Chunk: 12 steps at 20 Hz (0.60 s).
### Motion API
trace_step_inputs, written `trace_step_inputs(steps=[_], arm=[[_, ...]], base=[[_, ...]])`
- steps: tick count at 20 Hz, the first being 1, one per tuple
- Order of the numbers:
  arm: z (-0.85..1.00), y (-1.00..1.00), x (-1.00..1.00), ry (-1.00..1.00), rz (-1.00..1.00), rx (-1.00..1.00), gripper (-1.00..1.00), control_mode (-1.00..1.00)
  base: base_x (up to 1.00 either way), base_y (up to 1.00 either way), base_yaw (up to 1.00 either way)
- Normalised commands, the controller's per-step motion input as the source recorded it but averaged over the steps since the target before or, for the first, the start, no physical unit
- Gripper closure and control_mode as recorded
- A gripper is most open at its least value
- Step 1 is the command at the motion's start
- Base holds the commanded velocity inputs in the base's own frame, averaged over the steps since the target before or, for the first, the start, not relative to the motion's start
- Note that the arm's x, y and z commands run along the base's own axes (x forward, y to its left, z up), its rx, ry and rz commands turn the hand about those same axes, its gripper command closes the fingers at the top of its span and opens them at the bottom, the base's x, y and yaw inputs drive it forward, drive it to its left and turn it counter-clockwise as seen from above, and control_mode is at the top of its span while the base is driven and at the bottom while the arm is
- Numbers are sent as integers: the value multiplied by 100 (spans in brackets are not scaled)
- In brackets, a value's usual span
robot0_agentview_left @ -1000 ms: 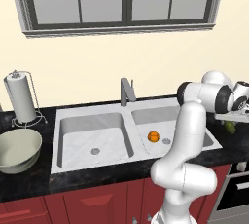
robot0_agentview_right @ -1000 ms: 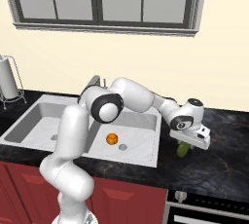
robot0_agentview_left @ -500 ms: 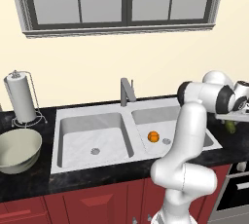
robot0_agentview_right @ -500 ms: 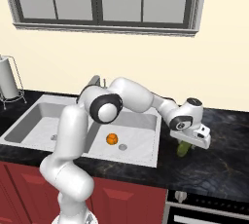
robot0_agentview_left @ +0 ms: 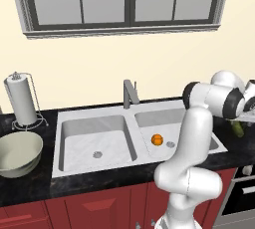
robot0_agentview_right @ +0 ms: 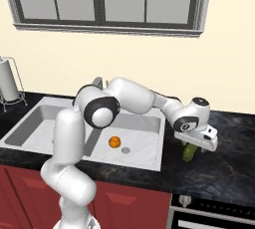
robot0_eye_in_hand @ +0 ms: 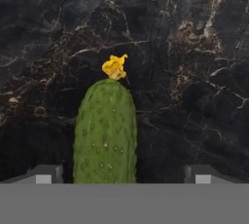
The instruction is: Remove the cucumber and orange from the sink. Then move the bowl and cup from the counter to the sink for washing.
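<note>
The dark-green cucumber (robot0_eye_in_hand: 104, 130) with a yellow flower tip lies on the black speckled counter (robot0_eye_in_hand: 185, 47) right of the sink (robot0_agentview_right: 144, 133). My gripper (robot0_eye_in_hand: 124, 175) is open just over it, a finger standing apart on each side. From the base cameras, the gripper (robot0_agentview_right: 191, 146) hangs over the cucumber (robot0_agentview_right: 189, 152) on the counter (robot0_agentview_right: 224, 168). The orange (robot0_agentview_left: 157, 140) rests in the sink's right basin by the drain, also visible as the orange (robot0_agentview_right: 114, 142). The pale bowl (robot0_agentview_left: 17, 153) sits on the counter left of the sink (robot0_agentview_left: 84, 138). The cup is out of view.
A grey faucet (robot0_agentview_left: 129, 92) rises behind the divider between the basins. A paper towel holder (robot0_agentview_left: 22, 101) stands at the back left. An oven front (robot0_agentview_right: 214, 213) sits below the counter on the right. My white arm reaches over the right basin.
The fingers are spread wide over the cucumber, which still lies on the counter. The arm has moved slightly and the orange has stayed where it was.
</note>
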Motion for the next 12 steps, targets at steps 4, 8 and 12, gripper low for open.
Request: trace_step_inputs(steps=[4,8,12], arm=[[37,26,-15,-1,1,-10,-100,-100],[35,34,-26,-2,5,-7,-100,-100],[21,42,-30,-2,5,-3,-100,-100]], base=[[0,0,0],[0,0,0],[0,0,0]])
